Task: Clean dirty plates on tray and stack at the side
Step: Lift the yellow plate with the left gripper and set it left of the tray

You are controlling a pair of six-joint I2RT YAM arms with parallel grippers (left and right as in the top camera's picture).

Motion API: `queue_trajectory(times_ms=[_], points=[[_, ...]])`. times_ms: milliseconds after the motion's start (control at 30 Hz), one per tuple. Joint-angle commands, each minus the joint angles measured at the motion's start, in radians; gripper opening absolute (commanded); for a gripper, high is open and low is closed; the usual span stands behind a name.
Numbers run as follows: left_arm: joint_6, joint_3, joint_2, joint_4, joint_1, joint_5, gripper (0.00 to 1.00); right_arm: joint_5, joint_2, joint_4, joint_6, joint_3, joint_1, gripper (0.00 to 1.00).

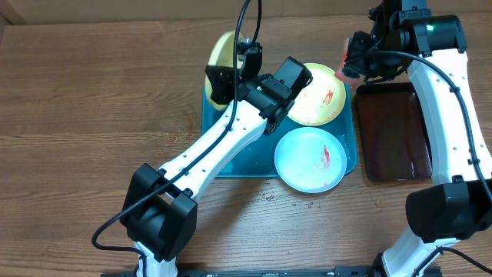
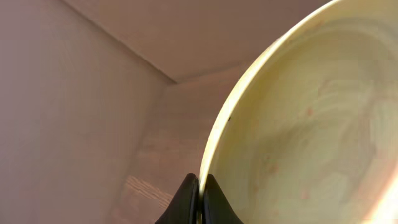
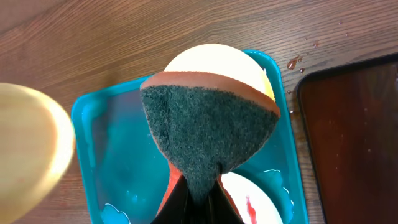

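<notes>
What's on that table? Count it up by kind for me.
Plates: 3 (held yellow-green plate, flat yellow-green plate, pale blue plate)
Trays: 2 (teal tray, dark tray)
Sponges: 1 (sponge)
Total: 6

smeared yellow-green plate [image 1: 317,94], blue plate [image 1: 310,159] in teal tray [image 1: 257,161]; third plate [image 1: 221,50] tilted.

No writing, label, brand mark, number or sign can be read in any view. The plates [image 1: 307,168], the teal tray [image 3: 118,149], the dark tray [image 1: 392,131], the sponge [image 3: 205,130] and the wooden table [image 1: 77,115] all show plain surfaces, and the arm housings are too small to make out any marking.
</notes>
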Motion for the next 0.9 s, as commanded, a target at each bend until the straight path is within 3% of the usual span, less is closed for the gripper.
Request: queue_trajectory(times_ms=[0, 267, 500, 600, 867], points=[[-0.022, 0.021, -0.020, -0.032, 0.009, 0.274, 0.04, 0.000, -0.008, 0.002, -0.011, 0.013, -0.002, 0.04], [-0.018, 0.021, -0.020, -0.087, 0.126, 0.694, 0.04, 0.000, -0.008, 0.001, -0.011, 0.013, -0.002, 0.04], [0.088, 0.021, -0.066, -0.112, 0.382, 1.195, 0.04, 0.000, -0.008, 0.000, -0.011, 0.013, -0.002, 0.04], [0.156, 0.021, -0.103, -0.127, 0.564, 1.426, 0.04, 0.000, -0.008, 0.000, -0.011, 0.013, -0.002, 0.04], [0.212, -0.029, -0.104, -0.156, 0.856, 1.464, 0.04, 0.000, -0.008, 0.002, -0.011, 0.013, -0.002, 0.04]])
